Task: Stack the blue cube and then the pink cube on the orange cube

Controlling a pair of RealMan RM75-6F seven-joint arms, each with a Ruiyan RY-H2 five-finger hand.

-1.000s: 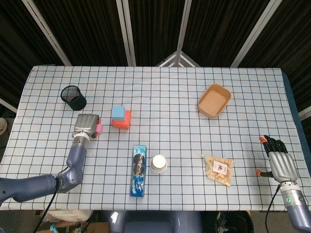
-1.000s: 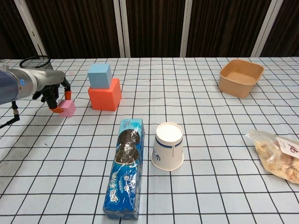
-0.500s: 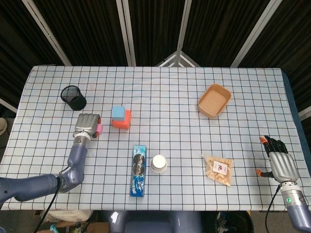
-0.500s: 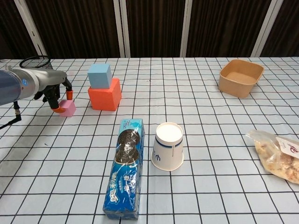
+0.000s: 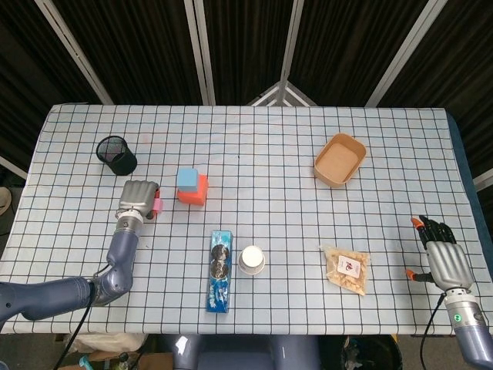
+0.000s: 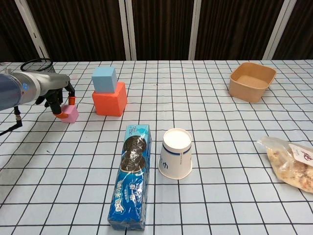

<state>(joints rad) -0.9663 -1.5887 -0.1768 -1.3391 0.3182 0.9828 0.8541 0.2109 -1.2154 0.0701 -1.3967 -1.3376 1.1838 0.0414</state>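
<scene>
The blue cube [image 5: 186, 179] [image 6: 104, 79] sits on top of the orange cube [image 5: 198, 193] [image 6: 110, 101] at the table's left middle. Just left of that stack, the pink cube [image 5: 159, 205] [image 6: 72, 115] stands on the table. My left hand [image 5: 137, 199] [image 6: 55, 94] is over it and pinches it between an orange-tipped thumb at its lower left and a finger on its top. My right hand [image 5: 445, 260] hovers at the front right edge with its fingers spread and nothing in it. It shows only in the head view.
A black mesh cup [image 5: 116, 155] [image 6: 36, 63] stands behind the left hand. A blue cookie pack [image 5: 219, 270] [image 6: 131, 176] and an overturned paper cup [image 5: 252, 260] [image 6: 176, 152] lie in front of the stack. A tan bowl [image 5: 340, 159] [image 6: 252, 81] and a snack bag [image 5: 347, 268] [image 6: 293, 164] are on the right.
The left hand has stayed in place with the pink cube. The right hand has not moved.
</scene>
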